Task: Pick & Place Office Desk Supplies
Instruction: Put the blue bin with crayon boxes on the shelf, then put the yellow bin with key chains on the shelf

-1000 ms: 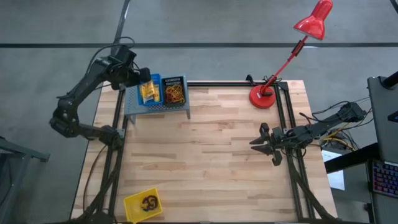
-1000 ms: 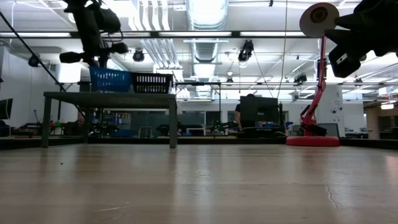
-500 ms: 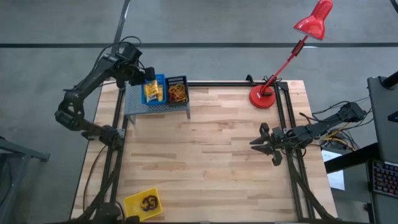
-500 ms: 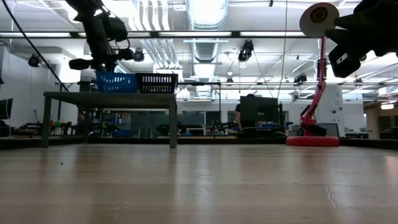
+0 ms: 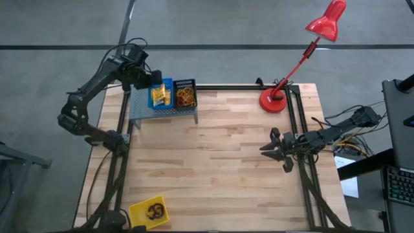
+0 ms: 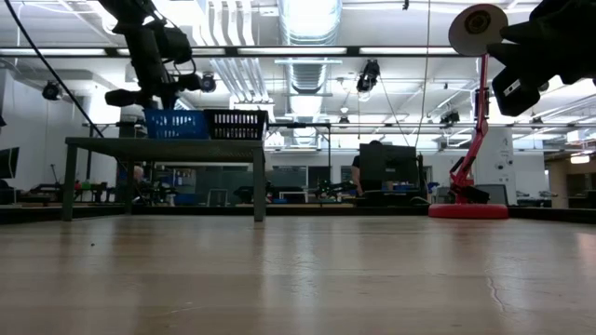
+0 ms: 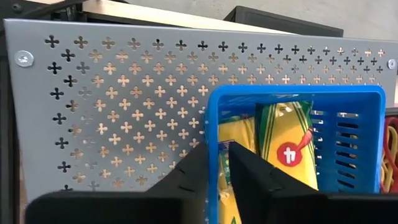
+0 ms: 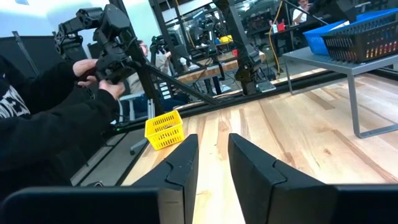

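A blue bin [image 5: 159,95] with yellow packets [image 7: 283,149] stands on the grey perforated shelf [image 5: 143,111] at the table's far left, next to a black bin [image 5: 184,94] of red and yellow rubber bands. My left gripper [image 7: 216,152] points steeply down over the blue bin's left wall and is slightly open, one finger on each side of the wall. My right gripper [image 5: 272,147] hovers level near the table's right edge, open, with nothing between its fingers. A yellow bin [image 5: 149,211] with dark rings sits at the near left corner. My left gripper straddles the blue bin's left wall [image 7: 213,124] from above, one finger outside and one inside. A thin gap shows beside the inner finger [image 7: 249,171]. Whether the outer finger [image 7: 196,174] touches the wall, I cannot tell. The bin stands upright on the shelf.
A red desk lamp has its base [image 5: 274,101] at the far right corner and leans out past the table. The black frame rails [image 5: 297,129] run along the sides. Bare wood lies between shelf and right gripper. A person's hands [image 8: 93,78] show beyond the table.
My left gripper has carried the blue bin a little toward the table's right edge and down. The bin, at first held above the shelf top, now stands on it beside the black bin. In the last half second nothing visibly moves.
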{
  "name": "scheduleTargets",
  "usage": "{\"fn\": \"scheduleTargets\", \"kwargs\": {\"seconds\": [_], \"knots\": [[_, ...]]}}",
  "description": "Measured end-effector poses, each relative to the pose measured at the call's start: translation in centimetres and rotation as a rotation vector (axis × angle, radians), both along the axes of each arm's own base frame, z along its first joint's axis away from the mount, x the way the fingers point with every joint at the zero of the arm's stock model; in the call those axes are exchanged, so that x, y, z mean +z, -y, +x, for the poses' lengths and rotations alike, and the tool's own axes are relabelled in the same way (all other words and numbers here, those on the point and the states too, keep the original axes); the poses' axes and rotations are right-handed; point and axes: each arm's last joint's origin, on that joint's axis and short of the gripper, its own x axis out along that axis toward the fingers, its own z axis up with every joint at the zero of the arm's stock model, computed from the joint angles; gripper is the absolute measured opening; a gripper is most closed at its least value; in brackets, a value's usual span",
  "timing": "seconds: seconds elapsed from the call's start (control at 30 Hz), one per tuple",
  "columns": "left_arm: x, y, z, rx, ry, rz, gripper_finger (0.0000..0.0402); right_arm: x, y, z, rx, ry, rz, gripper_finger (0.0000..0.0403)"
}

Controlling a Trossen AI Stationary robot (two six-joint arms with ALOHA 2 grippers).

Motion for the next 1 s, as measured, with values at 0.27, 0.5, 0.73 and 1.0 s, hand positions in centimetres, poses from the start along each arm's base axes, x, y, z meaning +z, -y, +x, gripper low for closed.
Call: {"fn": "scheduleTargets", "kwargs": {"seconds": [0.27, 0.5, 0.73, 1.0], "knots": [[-0.1, 0.2, -0.1, -0.008, -0.009, -0.017, 0.0119, 0.0, 0.0, 0.0, 0.0, 0.0, 0.0, 0.0088], [0.5, 1.3, -0.7, -0.053, -0.048, -0.046, 0.0124, 0.0, 0.0, 0.0, 0.0, 0.0, 0.0, 0.0093], [2.5, 3.1, -2.0, -0.031, -0.055, 0.057, 0.0124, 0.0, 0.0, 0.0, 0.0, 0.0, 0.0, 0.0084], [3.5, 5.4, -2.5, -0.047, -0.001, 0.015, 0.0125, 0.0, 0.0, 0.0, 0.0, 0.0, 0.0, 0.0082]]}}
